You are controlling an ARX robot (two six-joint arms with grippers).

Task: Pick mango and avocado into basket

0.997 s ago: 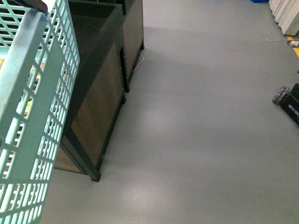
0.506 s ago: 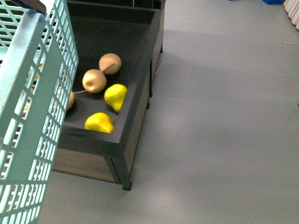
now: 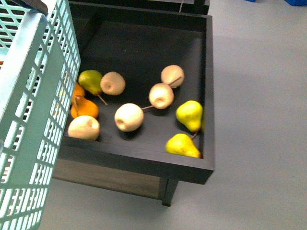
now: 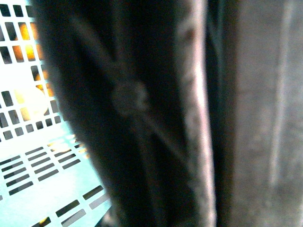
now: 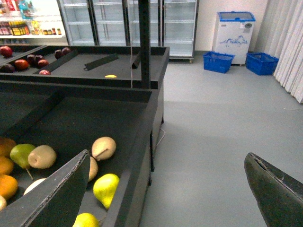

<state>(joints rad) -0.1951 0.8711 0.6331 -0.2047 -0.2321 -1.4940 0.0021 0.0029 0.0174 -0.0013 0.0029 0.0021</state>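
The teal slotted basket (image 3: 33, 120) fills the left edge of the front view, close to the camera. Its slotted floor shows in the left wrist view (image 4: 42, 161), beside a dark blurred bar with a pale brown strip (image 4: 194, 118). My left gripper is shut on the basket; its fingers do not show clearly. My right gripper (image 5: 165, 194) is open and empty, its fingers (image 5: 52, 198) spread over the bin's edge and the grey floor. I see no mango and no avocado. A small yellow fruit (image 5: 110, 75) lies in a far bin, too small to identify.
A black display bin (image 3: 206, 96) holds tan pears (image 3: 128, 116), yellow pears (image 3: 189, 115), one green pear (image 3: 90, 79) and orange pears. Grey floor (image 3: 259, 120) lies to its right. Further bins, glass fridges (image 5: 113, 19) and blue crates (image 5: 220, 61) stand beyond.
The front view has swung from bare floor and the bin's side onto the bin, bringing more fruit into view. The basket has kept its place at the left.
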